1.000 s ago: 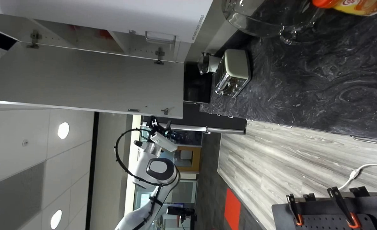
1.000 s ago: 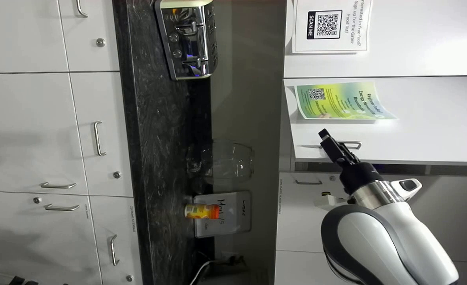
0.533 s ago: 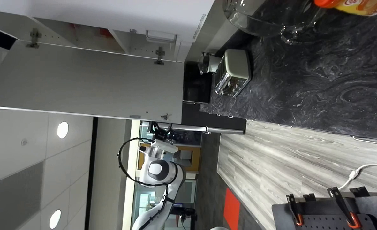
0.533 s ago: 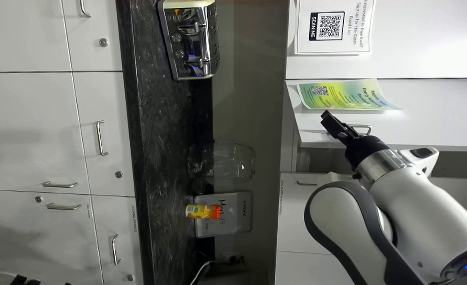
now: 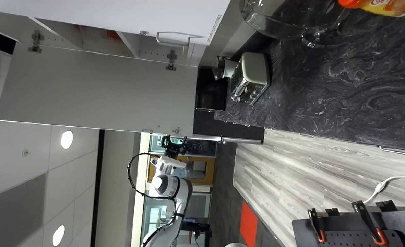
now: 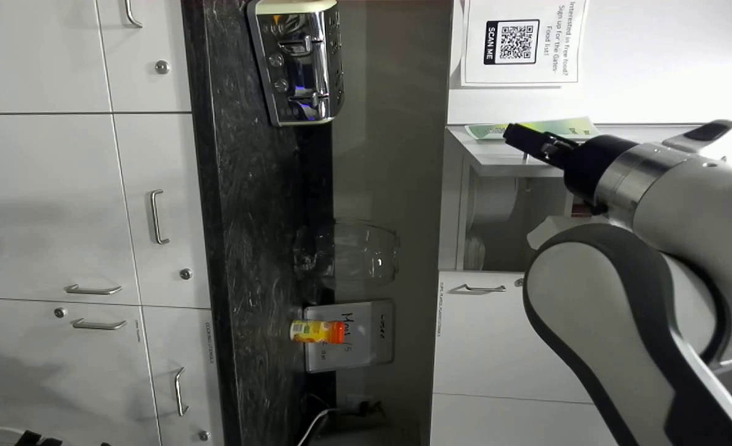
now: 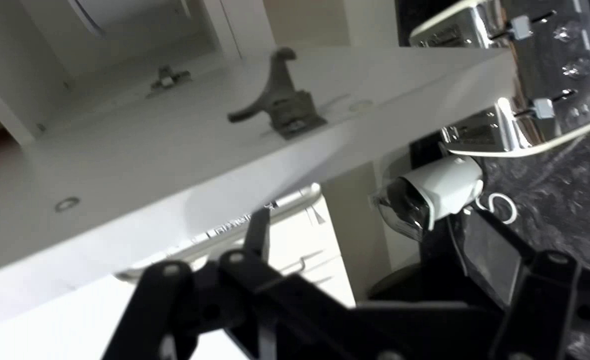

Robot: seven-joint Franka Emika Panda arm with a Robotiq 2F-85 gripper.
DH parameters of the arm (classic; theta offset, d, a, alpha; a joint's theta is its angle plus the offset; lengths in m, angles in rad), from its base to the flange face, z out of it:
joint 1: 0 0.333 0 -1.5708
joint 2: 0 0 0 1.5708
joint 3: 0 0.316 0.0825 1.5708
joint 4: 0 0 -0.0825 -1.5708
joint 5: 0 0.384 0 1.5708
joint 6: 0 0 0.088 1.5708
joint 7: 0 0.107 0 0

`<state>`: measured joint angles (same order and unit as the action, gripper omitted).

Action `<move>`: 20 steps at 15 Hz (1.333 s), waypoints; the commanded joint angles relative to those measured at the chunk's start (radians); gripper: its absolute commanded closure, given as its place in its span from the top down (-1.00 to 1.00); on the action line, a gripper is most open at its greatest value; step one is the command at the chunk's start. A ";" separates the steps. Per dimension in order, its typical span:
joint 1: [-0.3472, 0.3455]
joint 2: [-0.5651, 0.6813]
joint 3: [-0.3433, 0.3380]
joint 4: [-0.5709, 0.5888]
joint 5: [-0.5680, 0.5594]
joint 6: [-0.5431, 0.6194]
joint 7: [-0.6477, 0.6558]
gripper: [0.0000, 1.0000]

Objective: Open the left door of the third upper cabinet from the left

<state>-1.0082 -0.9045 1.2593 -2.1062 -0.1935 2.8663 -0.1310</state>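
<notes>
The left door is a plain light-grey panel. It stands swung wide out from the third upper cabinet, whose shelves show behind it. In an exterior view the door is seen nearly edge-on. A red-orange item lies inside. In the wrist view the door crosses the picture, with its metal handle on its outer face. My gripper is open, fingers wide apart. One finger overlaps the handle; I cannot tell whether it touches. The gripper also shows at the door's free edge in both exterior views.
The matching neighbouring door is shut, with its own handle. Below are the dark counter, a toaster, a glass jar and a yellow bottle. A green poster hangs on the open door.
The left door has swung further outward, showing more of the cabinet inside. My gripper and arm have moved along with the door's free edge, away from the cabinet.
</notes>
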 commanded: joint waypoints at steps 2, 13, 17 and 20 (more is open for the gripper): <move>0.182 0.081 0.012 0.004 -0.072 -0.094 -0.001 1.00; 0.353 0.069 -0.204 -0.061 -0.139 -0.057 0.073 1.00; 0.476 0.119 -0.387 -0.097 -0.119 -0.066 0.102 1.00; 0.586 0.155 -0.531 -0.109 -0.115 -0.090 0.121 1.00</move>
<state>-0.5355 -0.8033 0.8467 -2.1960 -0.2963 2.7809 -0.0461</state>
